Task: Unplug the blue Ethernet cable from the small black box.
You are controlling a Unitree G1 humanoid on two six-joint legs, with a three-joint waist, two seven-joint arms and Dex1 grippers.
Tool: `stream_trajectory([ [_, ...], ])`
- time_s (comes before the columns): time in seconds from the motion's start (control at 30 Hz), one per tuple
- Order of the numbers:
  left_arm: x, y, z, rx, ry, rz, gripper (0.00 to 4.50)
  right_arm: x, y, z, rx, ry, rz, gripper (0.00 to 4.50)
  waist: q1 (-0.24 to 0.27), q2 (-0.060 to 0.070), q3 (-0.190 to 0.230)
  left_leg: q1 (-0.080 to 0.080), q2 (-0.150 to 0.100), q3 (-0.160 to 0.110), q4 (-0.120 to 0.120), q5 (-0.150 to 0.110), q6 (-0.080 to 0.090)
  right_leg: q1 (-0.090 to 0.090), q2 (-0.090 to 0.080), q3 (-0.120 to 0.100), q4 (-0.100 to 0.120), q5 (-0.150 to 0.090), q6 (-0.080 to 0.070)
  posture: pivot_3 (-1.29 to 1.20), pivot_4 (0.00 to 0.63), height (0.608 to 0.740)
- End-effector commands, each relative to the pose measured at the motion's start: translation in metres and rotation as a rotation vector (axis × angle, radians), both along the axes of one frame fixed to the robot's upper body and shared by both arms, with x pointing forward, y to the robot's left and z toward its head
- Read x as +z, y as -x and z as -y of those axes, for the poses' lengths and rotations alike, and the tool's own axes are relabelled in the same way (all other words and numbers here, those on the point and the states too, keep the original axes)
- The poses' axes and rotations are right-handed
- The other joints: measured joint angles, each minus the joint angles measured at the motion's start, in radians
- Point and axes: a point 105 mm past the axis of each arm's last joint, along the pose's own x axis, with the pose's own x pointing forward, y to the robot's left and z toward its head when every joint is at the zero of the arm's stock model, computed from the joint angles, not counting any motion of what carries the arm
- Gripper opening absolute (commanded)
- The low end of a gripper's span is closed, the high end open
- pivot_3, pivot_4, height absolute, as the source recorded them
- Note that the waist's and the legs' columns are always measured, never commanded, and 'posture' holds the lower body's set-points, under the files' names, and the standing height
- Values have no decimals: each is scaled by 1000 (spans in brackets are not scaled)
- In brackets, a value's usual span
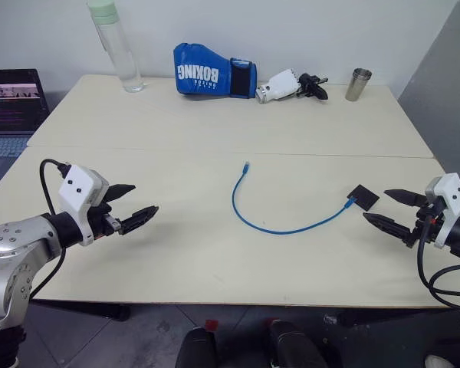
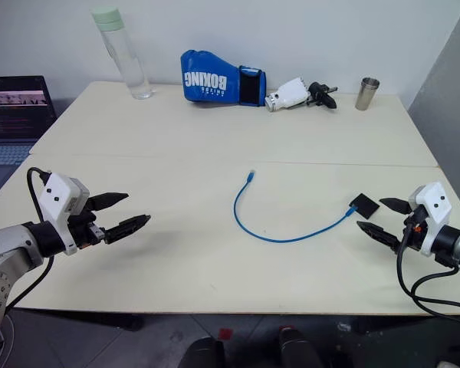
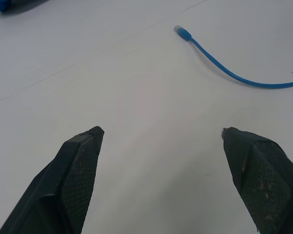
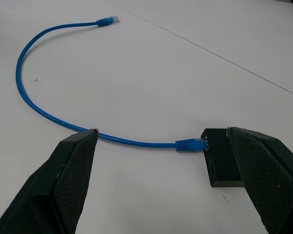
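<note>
Left claw (image 1: 132,214) wide open, empty, above bare counter (image 1: 176,261). Blue Ethernet cable (image 1: 249,217) curves mid-counter, far plug free, near plug in small black box (image 1: 363,197). Right claw (image 1: 389,208) wide open, empty, just beside box. Unplugging not yet done.

Colours on the pale table — blue, black, white, steel.

Table (image 1: 176,253) pale cream, plain. Blue Ethernet cable (image 1: 280,228) bright blue along its length, plugs blue with clear tips. Small black box (image 1: 363,197) matte black, no markings seen. Left gripper (image 1: 129,205) and right gripper (image 1: 389,207): black fingers with fine cross-hatched texture on the pads (image 3: 78,170); white housings above, each with small dark dots. Boxing glove (image 1: 211,71) royal blue, white lettering, black cuff band. Bottle (image 1: 116,44) clear, pale green cap. Cup (image 1: 359,84) dull silver metal. Spare gripper (image 1: 291,84) beside the glove, white body, black fingers. Laptop (image 1: 11,103) dark screen with pinkish-white strip, grey keyboard.
</note>
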Motion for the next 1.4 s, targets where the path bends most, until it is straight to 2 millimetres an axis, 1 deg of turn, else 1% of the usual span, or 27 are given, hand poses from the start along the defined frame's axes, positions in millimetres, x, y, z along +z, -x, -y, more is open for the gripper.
stream_trajectory([
  [0.03, 19, 2, 6, -47, -23, 64, 4148, 14, -2, -2, 16, 29, 58, 4467, 0, 0, 0, 0, 0, 0, 0, 0, 0, 0, 0, 0, 0, 0, 0, 0, 150, 740],
  [0.47, 19, 2, 9, -72, -41, 57, 4148, 19, -1, -5, -3, 41, 75, 4467, 0, 0, 0, 0, 0, 0, 0, 0, 0, 0, 0, 0, 0, 0, 0, 0, 150, 740],
  [0.63, 16, 3, 17, -124, -41, 34, 4148, 26, 0, -4, -25, 41, 94, 4467, 0, 0, 0, 0, 0, 0, 0, 0, 0, 0, 0, 0, 0, 0, 0, 0, 150, 740],
  [0.77, 18, 1, 29, -186, -21, 26, 4148, 30, 6, -8, -29, 34, 94, 4467, 0, 0, 0, 0, 0, 0, 0, 0, 0, 0, 0, 0, 0, 0, 0, 0, 150, 740],
  [0.83, 21, 1, 38, -235, -7, 21, 4148, 28, 10, -14, -31, 7, 78, 4467, 1, 0, 0, 0, 0, 0, 0, 0, 0, 0, 0, 0, 0, 0, 0, 0, 150, 740],
  [0.9, 24, 2, 48, -291, 4, 21, 4148, 24, 15, -23, -29, -26, 53, 4467, 1, 0, 0, 0, 0, -1, 0, 0, 0, 0, 0, -1, 0, 0, 0, 0, 150, 740],
  [0.97, 28, 4, 60, -358, 20, 21, 4148, 15, 19, -35, -45, -59, 19, 4467, 1, 0, 0, 0, 0, -1, 0, 0, 0, 0, 0, 0, 0, 0, 0, 0, 150, 740],
  [1.03, 30, 7, 75, -433, 33, 13, 4148, 7, 17, -41, -125, -74, 22, 4467, 1, 0, 0, 0, 0, -1, 0, 0, 0, 0, 0, -1, 0, 0, 0, 0, 150, 740],
  [1.1, 29, 9, 85, -486, 24, 8, 4148, 0, 14, -42, -214, -84, 17, 4467, 1, 0, 0, -1, 0, -1, 0, 0, 0, 0, 0, 0, 1, 0, 0, 0, 150, 740],
  [1.2, 27, 8, 102, -558, 24, 8, 4148, -22, 9, -54, -377, -178, -53, 4467, 1, 0, -1, 0, 0, -1, 1, 0, 0, 0, 0, 0, 1, 0, 0, 0, 150, 740],
  [1.3, 23, 7, 109, -595, 12, -3, 4148, -37, 2, -63, -529, -245, -96, 4467, -1, 0, 0, -1, 0, -1, 0, 0, -1, 0, 1, 0, 1, 0, 0, 0, 150, 740],
  [1.4, 21, 5, 111, -611, 7, -7, 4148, -50, -4, -71, -659, -291, -133, 4467, -3, 1, 0, -1, 0, -1, 0, 0, -1, -1, 1, 1, 2, 0, 0, 0, 150, 740],
])
